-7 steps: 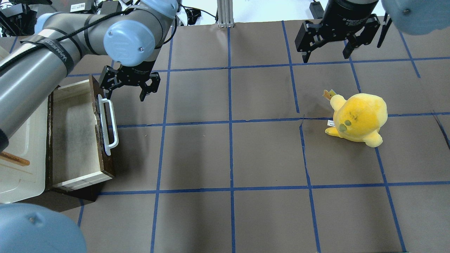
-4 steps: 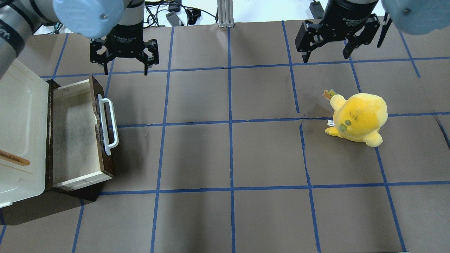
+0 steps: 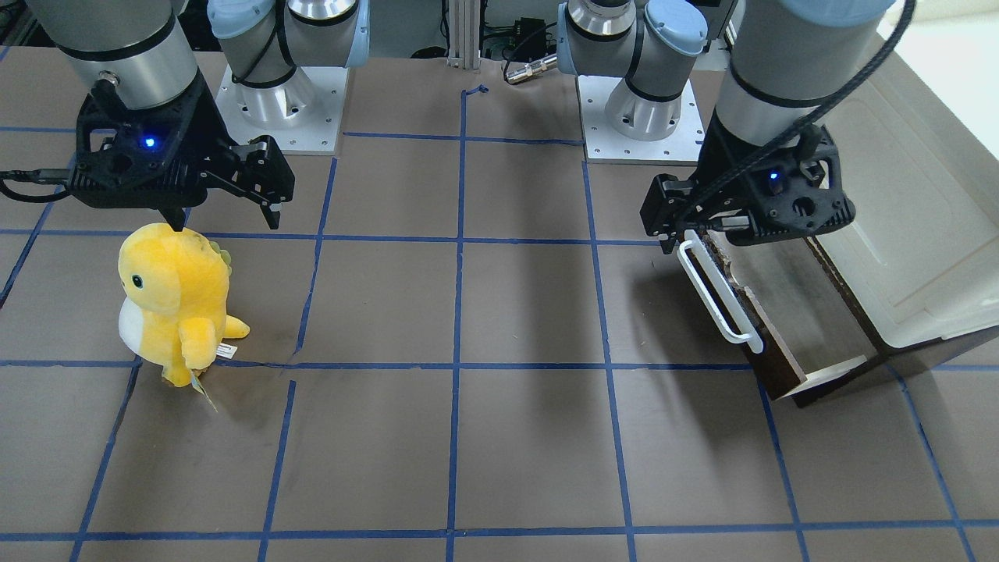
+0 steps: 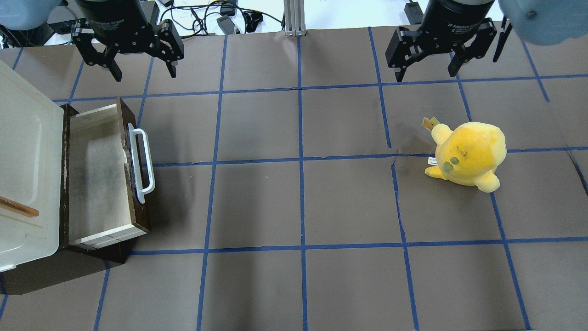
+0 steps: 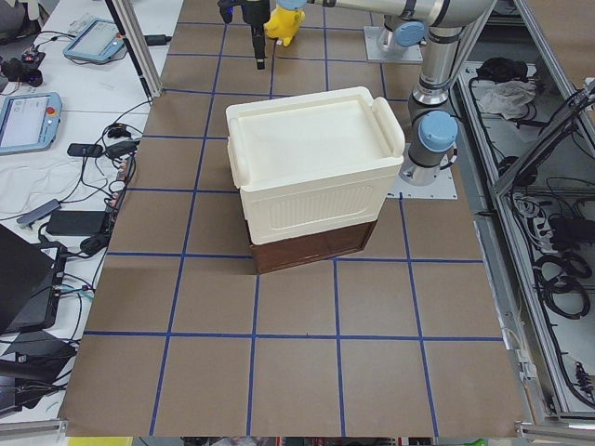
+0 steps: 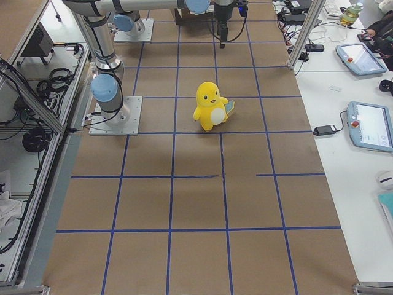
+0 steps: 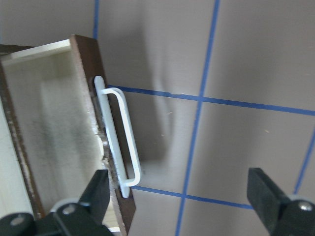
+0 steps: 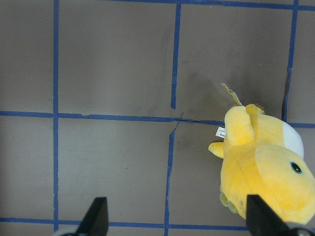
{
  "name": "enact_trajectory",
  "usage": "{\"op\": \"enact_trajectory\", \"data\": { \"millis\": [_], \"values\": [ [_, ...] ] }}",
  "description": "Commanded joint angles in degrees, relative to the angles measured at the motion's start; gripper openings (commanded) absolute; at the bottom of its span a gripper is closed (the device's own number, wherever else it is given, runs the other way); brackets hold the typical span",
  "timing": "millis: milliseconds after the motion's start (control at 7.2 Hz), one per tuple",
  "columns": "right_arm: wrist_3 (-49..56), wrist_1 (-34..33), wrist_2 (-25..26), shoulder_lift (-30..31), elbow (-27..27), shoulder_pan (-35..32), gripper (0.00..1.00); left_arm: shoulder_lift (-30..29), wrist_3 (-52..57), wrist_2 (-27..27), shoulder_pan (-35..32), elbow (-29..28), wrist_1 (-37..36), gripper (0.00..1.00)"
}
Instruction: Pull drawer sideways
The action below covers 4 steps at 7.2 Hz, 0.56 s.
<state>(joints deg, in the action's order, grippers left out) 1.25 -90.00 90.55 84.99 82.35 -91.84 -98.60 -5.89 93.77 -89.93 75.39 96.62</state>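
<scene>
The dark brown drawer (image 4: 98, 177) stands pulled out of its cabinet toward the table's middle, its pale cream inside showing empty. Its white bar handle (image 4: 140, 165) faces the middle and also shows in the left wrist view (image 7: 120, 135) and the front view (image 3: 718, 289). My left gripper (image 4: 144, 73) is open and empty. It hangs high, beyond the drawer's far end, clear of the handle. My right gripper (image 4: 426, 73) is open and empty, high over the far right of the table.
The cream-white cabinet top (image 4: 23, 161) sits at the table's left edge over a dark brown base (image 5: 316, 246). A yellow plush toy (image 4: 468, 154) stands on the right half, near my right gripper. Brown paper with blue tape lines (image 4: 301, 158) covers the table.
My left gripper has moved away from the handle's far end, almost straight up. The drawer and the right arm have not moved.
</scene>
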Motion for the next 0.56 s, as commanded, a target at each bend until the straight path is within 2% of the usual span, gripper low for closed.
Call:
{"op": "enact_trajectory", "data": {
  "millis": [0, 417],
  "values": [
    [0.0, 0.0, 0.1, 0.0, 0.0, 0.0, 1.00, 3.4, 11.6, -3.2, 3.9, 3.1, -0.3, 1.00],
    [0.0, 0.0, 0.1, 0.0, 0.0, 0.0, 1.00, 4.6, 13.3, -3.3, 4.4, 5.2, -1.7, 1.00]
  ]
}}
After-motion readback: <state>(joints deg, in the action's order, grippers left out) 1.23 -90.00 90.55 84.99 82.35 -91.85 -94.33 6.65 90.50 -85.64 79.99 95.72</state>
